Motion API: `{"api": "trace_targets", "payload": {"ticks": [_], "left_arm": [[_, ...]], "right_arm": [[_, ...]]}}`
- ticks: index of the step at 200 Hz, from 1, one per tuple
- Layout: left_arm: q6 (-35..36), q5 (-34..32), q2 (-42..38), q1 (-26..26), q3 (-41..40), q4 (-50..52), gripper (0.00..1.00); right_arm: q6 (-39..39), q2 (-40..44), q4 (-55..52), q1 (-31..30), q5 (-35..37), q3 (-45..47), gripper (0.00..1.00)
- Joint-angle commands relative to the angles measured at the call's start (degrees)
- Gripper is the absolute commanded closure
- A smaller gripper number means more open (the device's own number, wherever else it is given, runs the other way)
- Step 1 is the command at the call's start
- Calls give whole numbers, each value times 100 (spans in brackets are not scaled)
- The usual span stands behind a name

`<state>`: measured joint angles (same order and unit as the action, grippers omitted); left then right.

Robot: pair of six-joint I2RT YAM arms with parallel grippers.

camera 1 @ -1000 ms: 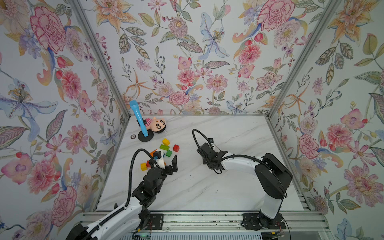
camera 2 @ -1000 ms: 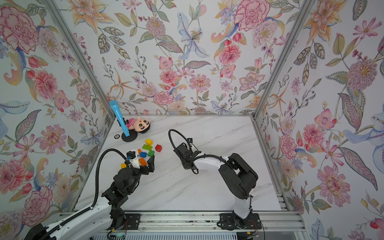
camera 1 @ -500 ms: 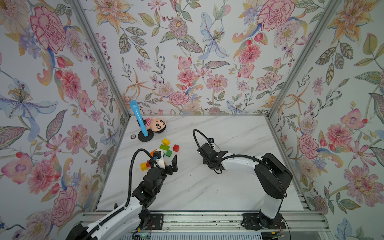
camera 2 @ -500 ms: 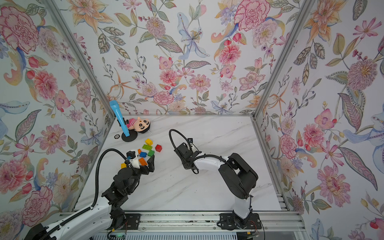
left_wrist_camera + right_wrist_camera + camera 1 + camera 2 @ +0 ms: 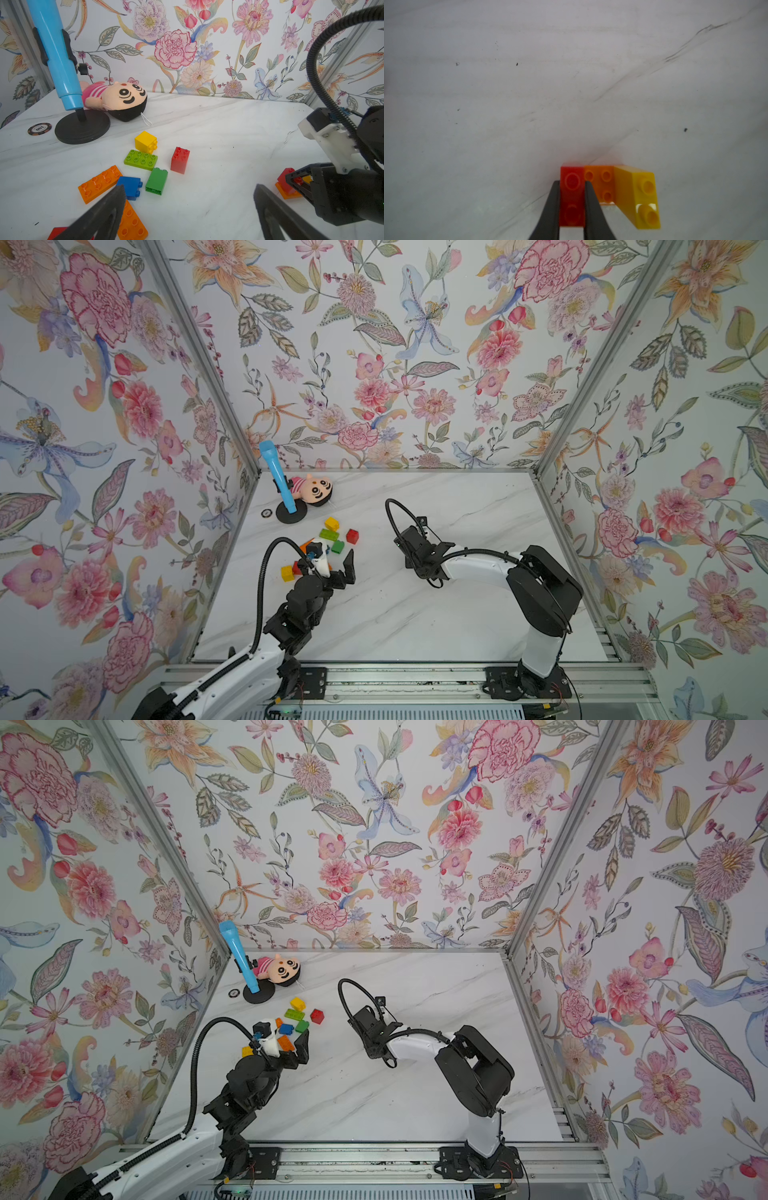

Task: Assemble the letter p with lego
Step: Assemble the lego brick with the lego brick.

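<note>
Several loose lego bricks lie at the table's left: a yellow one (image 5: pixel 145 142), a flat green one (image 5: pixel 140 159), a red one (image 5: pixel 180 159), a green one (image 5: pixel 156 180), a blue one (image 5: pixel 129 186) and two flat orange ones (image 5: pixel 99 182). My left gripper (image 5: pixel 189 187) hangs open well above their near edge, nothing between its fingers; in a top view it (image 5: pixel 332 560) covers part of the pile. My right gripper (image 5: pixel 572 184), near the table's middle, is shut on a red brick (image 5: pixel 572 199) joined to an orange plate (image 5: pixel 604 185) and a yellow brick (image 5: pixel 639 195).
A blue tube on a black round stand (image 5: pixel 291 514) rises at the back left corner, with a plush doll (image 5: pixel 311 489) lying beside it and a small chip (image 5: pixel 266 513) by the left wall. Flowered walls close three sides of the marble table (image 5: pixel 415 622).
</note>
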<state>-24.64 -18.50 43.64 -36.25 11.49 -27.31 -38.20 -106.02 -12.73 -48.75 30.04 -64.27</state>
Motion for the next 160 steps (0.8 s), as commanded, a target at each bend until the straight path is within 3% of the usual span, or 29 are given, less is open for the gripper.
{"api": "trace_targets", "payload": {"ticks": [1,160], "left_arm": [[74,-119,-31,65,-151,-139,1],[89,-136,39,69,-216,-178,1]], "right_arm": [[-171,-132,-125,41,44,152,100],[-349,3,-186,-128,151,281,100]]}}
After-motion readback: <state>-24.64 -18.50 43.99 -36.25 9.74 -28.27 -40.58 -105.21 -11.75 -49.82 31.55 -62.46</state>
